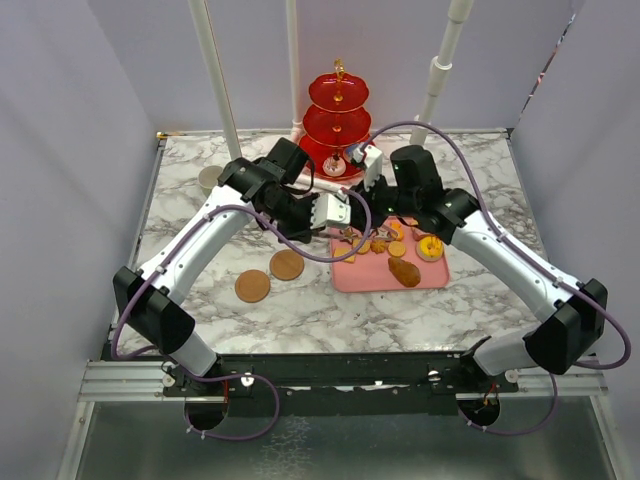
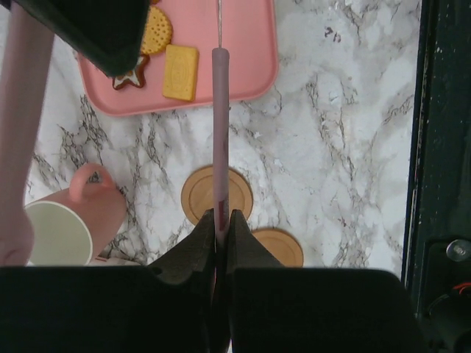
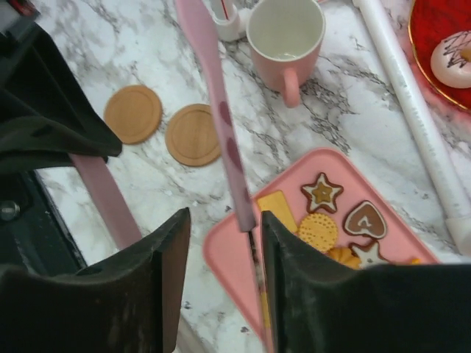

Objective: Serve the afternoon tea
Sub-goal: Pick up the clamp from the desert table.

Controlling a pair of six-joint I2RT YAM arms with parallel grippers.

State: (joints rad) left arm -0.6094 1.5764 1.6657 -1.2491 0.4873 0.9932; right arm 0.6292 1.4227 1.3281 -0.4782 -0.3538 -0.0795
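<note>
My left fingers (image 2: 193, 248) are pressed together on one end of a long, thin pink utensil (image 2: 220, 132). In that wrist camera its long axis runs straight away from the grip. It passes over the farther coaster, then bare marble table (image 2: 346, 147), then the edge of the pink tray (image 2: 246, 73). There the pink part stops and a thin metal piece carries on in the same line. A rectangular biscuit (image 2: 180, 71) lies on the tray just left of that line. The pink mug (image 2: 103, 213) stands on the table, left of the coasters.

In the right wrist camera the utensil crosses on a slant, from beside the mug down toward the tray's corner. Dark heart marks run along it. Its pink part ends in the gap between my right fingers (image 3: 165, 254), which are spread to either side. I cannot see either one touching it. A star cookie (image 3: 321, 193) and a heart cookie (image 3: 364, 218) sit on the tray beside it.

From overhead, both wrists meet above the tray's far left corner, in front of the red stand (image 1: 338, 125). I cannot pick out the utensil there. The green mug (image 1: 209, 177) stands at the far left of the table.
</note>
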